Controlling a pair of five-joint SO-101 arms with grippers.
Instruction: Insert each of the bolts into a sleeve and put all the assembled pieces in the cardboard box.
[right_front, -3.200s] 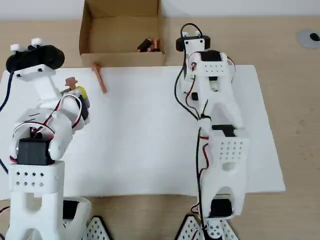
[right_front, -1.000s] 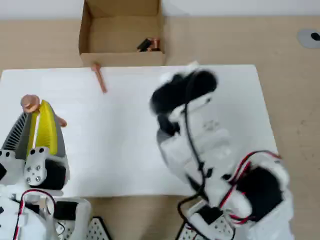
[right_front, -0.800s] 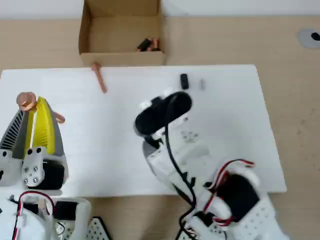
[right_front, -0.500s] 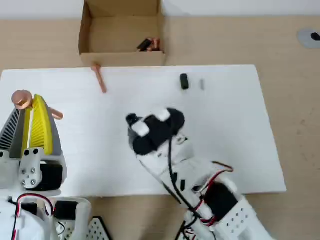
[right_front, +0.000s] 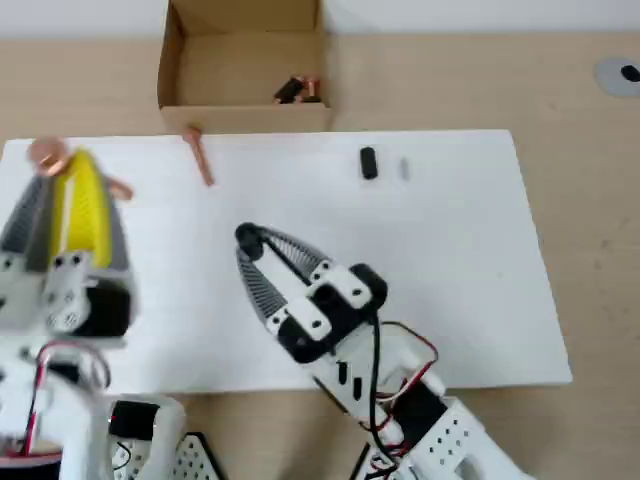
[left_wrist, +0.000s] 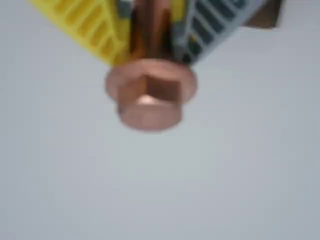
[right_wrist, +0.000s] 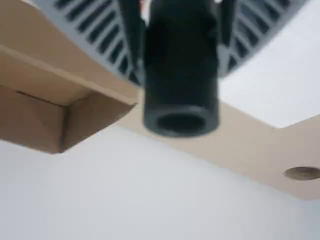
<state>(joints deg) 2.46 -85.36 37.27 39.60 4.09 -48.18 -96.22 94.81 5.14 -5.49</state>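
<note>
My left gripper (right_front: 52, 162), with one yellow finger, is shut on a copper bolt (right_front: 45, 154) above the mat's far left corner. The left wrist view shows the bolt's hex head (left_wrist: 150, 92) sticking out past the left gripper (left_wrist: 152, 20). Over the middle of the mat, my right gripper (right_front: 248, 240) is shut on a black sleeve (right_wrist: 181, 75), whose open end faces away from the right gripper (right_wrist: 181, 30). A second copper bolt (right_front: 200, 156) lies near the cardboard box (right_front: 245, 118). Another black sleeve (right_front: 368, 162) lies on the far part of the mat.
The cardboard box (right_wrist: 45, 120) stands open beyond the white mat (right_front: 460, 270), with assembled pieces (right_front: 298, 90) in its right corner. A grey disc (right_front: 620, 75) sits on the wooden table at the far right.
My right arm swung away from the box toward the mat's middle, its gripper now pointing left with the sleeve. My left gripper carried its bolt toward the far left corner.
</note>
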